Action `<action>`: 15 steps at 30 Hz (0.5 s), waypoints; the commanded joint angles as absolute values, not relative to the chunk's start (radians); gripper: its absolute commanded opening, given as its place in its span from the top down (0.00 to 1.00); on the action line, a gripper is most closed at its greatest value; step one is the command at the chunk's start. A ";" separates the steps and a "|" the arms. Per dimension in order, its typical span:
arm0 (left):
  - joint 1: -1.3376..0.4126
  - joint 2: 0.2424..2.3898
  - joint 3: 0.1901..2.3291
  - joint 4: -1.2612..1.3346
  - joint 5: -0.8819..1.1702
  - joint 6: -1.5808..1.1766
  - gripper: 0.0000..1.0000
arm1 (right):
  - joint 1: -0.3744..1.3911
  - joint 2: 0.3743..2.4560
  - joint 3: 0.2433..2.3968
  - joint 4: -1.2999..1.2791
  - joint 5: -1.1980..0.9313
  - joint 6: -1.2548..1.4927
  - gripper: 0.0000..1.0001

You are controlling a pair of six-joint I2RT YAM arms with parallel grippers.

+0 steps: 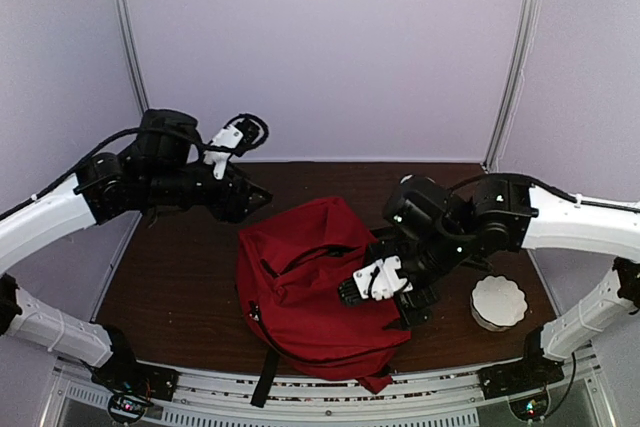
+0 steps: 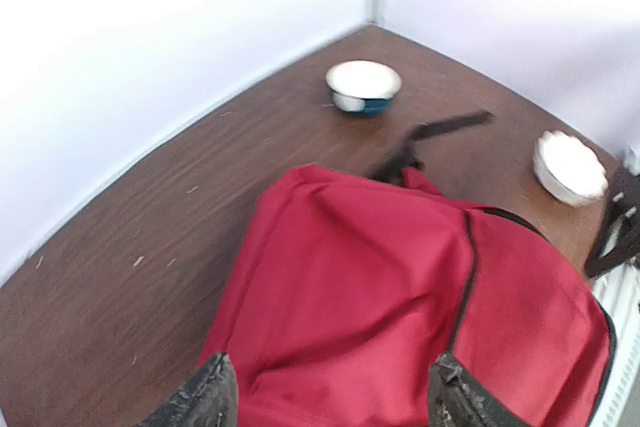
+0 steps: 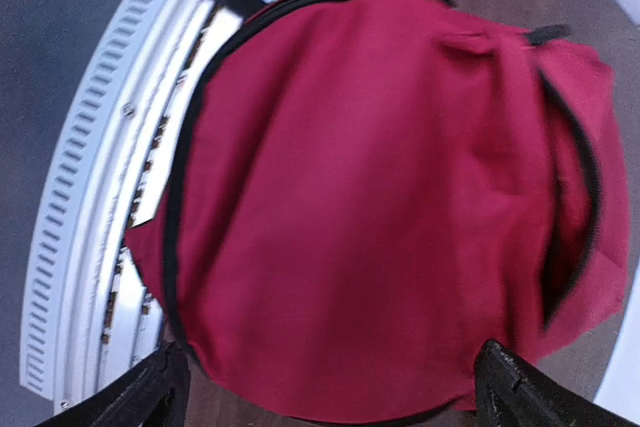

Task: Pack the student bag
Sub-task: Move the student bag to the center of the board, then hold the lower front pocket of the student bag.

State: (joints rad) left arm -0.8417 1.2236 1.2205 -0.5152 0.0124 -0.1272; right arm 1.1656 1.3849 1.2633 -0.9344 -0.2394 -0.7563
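**Backpack** (image 1: 305, 292): red, lying flat on the brown table (image 1: 170, 277), around the middle and toward the near edge. Its lower end reaches the white slotted rail (image 1: 420, 395) that runs along that edge. A black strap (image 1: 265, 379) trails from its near-left corner over the rail. Black zip lines cross the fabric. No view shows whether the main compartment is open or closed.

**Left gripper** (image 1: 258, 195): held in the air over the far-left part of the table, apart from the backpack and angled toward it. In the left wrist view its two dark fingers (image 2: 200, 399) are spread with nothing pinched between them. The backpack lies below and beyond them.

**Right gripper** (image 1: 380, 302): over the right side of the backpack. In the right wrist view its fingers (image 3: 530, 392) are set wide apart at the bottom corners, and nothing is gripped. Red fabric fills most of that view, with the rail at the left. Contact with the fabric cannot be confirmed.

**Other items**
- A white fluted bowl (image 1: 498, 302) stands on the table just right of the backpack, beside the right arm.
- The left wrist view shows a second bowl (image 2: 363, 85) near the far corner, well apart from the backpack.
- That view also shows a top strap (image 2: 440, 132) — black, lying on the table at the backpack's far end.
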 commanded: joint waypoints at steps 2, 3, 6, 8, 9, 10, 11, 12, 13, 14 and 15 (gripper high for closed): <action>-0.737 1.148 1.051 -0.535 -0.154 -0.399 0.33 | 1.079 1.426 1.329 -0.639 0.310 -0.590 0.00; -0.717 1.125 1.025 -0.542 -0.162 -0.464 0.32 | 1.052 1.457 1.324 -0.536 0.487 -0.602 0.00; -0.664 1.046 0.920 -0.482 -0.092 -0.611 0.32 | 0.933 1.596 1.520 -0.642 0.445 -0.573 0.00; -0.648 1.014 0.867 -0.444 -0.059 -0.686 0.32 | 0.865 1.664 1.735 -0.825 0.196 -0.430 0.04; -0.643 1.009 0.847 -0.432 -0.047 -0.717 0.32 | 0.844 1.696 1.811 -0.883 0.050 -0.383 0.09; -0.638 1.007 0.832 -0.425 -0.036 -0.744 0.34 | 0.836 1.728 1.866 -0.911 -0.074 -0.344 0.15; -0.633 1.009 0.810 -0.412 -0.019 -0.771 0.36 | 0.837 1.742 1.897 -0.919 -0.177 -0.325 0.21; -0.632 1.009 0.786 -0.386 0.003 -0.793 0.37 | 0.845 1.753 1.912 -0.916 -0.258 -0.306 0.27; -0.628 1.009 0.759 -0.355 0.027 -0.821 0.37 | 0.856 1.764 1.915 -0.901 -0.319 -0.284 0.31; -0.628 1.009 0.728 -0.319 0.048 -0.848 0.38 | 0.871 1.778 1.918 -0.885 -0.346 -0.264 0.33; -0.626 1.008 0.702 -0.273 0.063 -0.873 0.39 | 0.887 1.795 1.926 -0.879 -0.369 -0.256 0.36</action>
